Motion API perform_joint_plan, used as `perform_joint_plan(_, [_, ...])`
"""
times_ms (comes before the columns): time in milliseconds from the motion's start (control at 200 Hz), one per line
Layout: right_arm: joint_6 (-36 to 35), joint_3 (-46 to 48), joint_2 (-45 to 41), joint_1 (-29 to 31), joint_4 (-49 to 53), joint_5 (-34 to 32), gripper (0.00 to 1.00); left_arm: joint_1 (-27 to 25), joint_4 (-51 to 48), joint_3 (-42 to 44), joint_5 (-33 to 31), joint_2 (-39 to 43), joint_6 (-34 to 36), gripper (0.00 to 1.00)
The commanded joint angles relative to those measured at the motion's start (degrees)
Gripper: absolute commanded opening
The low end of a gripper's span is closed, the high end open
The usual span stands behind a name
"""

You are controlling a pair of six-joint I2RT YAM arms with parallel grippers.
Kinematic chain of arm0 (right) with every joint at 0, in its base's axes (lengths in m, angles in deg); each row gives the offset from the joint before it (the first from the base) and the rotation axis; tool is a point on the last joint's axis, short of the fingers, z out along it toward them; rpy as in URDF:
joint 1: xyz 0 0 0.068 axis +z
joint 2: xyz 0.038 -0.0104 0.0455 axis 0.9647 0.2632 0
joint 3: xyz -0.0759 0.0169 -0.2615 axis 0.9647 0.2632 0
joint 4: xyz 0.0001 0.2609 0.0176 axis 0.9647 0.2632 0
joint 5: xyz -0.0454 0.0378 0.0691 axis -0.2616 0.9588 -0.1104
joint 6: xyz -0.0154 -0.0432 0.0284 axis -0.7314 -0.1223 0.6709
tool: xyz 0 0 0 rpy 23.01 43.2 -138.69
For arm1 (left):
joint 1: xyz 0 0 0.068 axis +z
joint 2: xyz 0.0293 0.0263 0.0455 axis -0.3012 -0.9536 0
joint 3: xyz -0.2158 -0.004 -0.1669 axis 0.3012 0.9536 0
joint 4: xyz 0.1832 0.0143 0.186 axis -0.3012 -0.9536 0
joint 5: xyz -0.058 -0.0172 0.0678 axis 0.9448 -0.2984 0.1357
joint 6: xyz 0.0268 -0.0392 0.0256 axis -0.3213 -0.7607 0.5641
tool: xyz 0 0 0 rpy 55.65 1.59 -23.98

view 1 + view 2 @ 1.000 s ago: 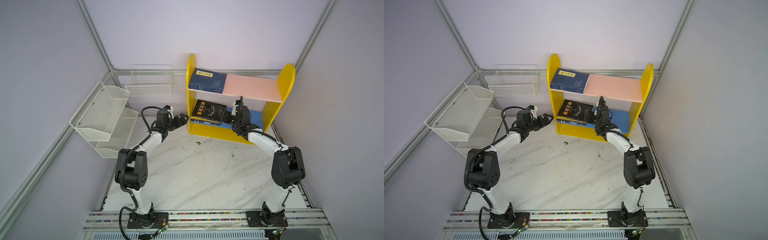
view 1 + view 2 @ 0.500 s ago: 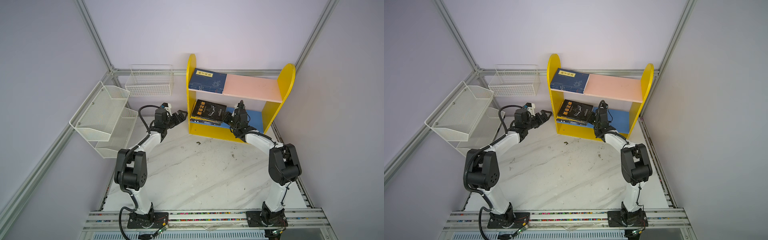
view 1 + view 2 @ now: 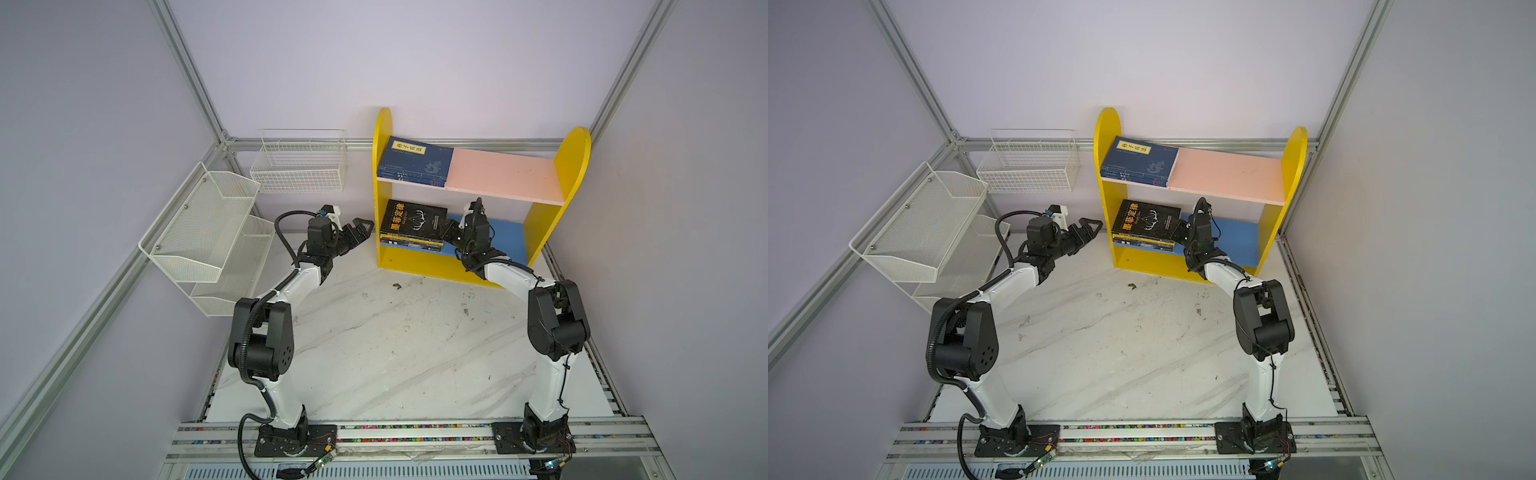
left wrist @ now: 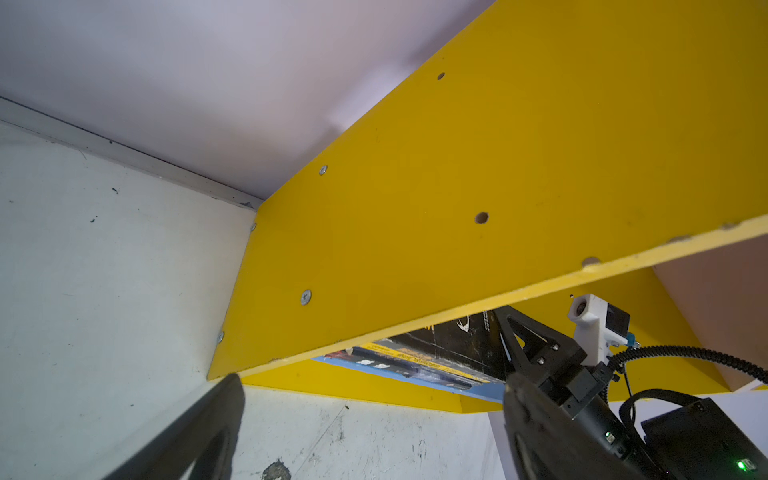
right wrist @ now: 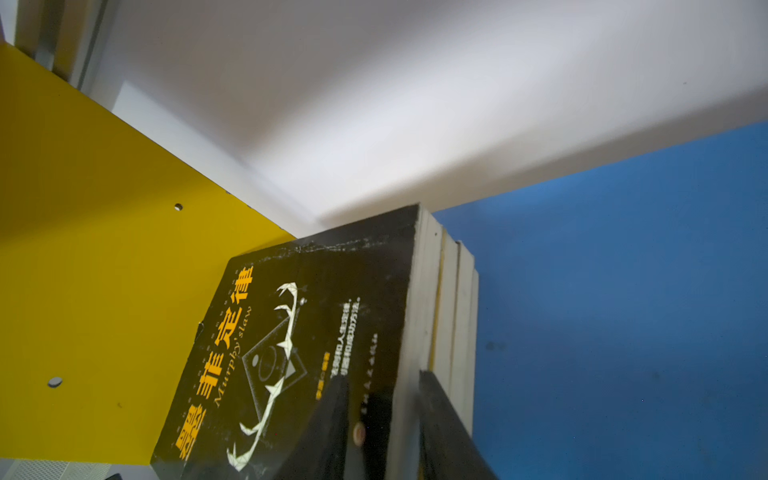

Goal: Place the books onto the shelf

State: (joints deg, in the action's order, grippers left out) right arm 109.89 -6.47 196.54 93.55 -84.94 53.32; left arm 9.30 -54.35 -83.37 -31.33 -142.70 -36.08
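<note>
The shelf (image 3: 382, 174) (image 3: 1106, 166) stands at the back of the table. Navy books (image 3: 415, 162) (image 3: 1140, 160) lie flat on its pink upper board. A stack of books topped by a black one (image 3: 415, 222) (image 3: 1146, 220) (image 5: 311, 324) lies on the blue lower board (image 5: 623, 291). My right gripper (image 3: 446, 230) (image 3: 1179, 230) (image 5: 384, 382) is part open around the black book's right edge, one finger on the cover and one under its pages. My left gripper (image 3: 363, 232) (image 3: 1092, 232) (image 4: 374, 419) hangs open just outside the yellow left side panel (image 4: 457, 187), holding nothing.
A white mesh tiered rack (image 3: 208, 232) hangs on the left wall and a white wire basket (image 3: 299, 164) on the back wall. The marble table (image 3: 395, 340) carries a small scrap (image 3: 397, 286) in front of the shelf. Walls close in on both sides.
The right gripper's jaws have closed in on the top black book, and that arm has shifted slightly inward. The left arm has barely moved and stays open.
</note>
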Motion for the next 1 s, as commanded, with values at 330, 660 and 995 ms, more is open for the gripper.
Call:
perform_joint_plan(330, [0.6,-2.0,-0.7,1.0,1.0,-3.2,0.53,0.9,3.3,1.7,2.2,1.7,-0.8,0.97])
perform_joint_plan(660, [5.4,-2.3,-0.5,0.9,7.5,-7.9,0.63,1.1,1.3,-2.6,4.3,-0.6,2.1,1.00])
perform_joint_plan(995, [10.8,-0.6,2.8,1.3,-3.6,1.8,0.43,1.1,2.6,-6.4,5.7,-4.0,1.5,1.00])
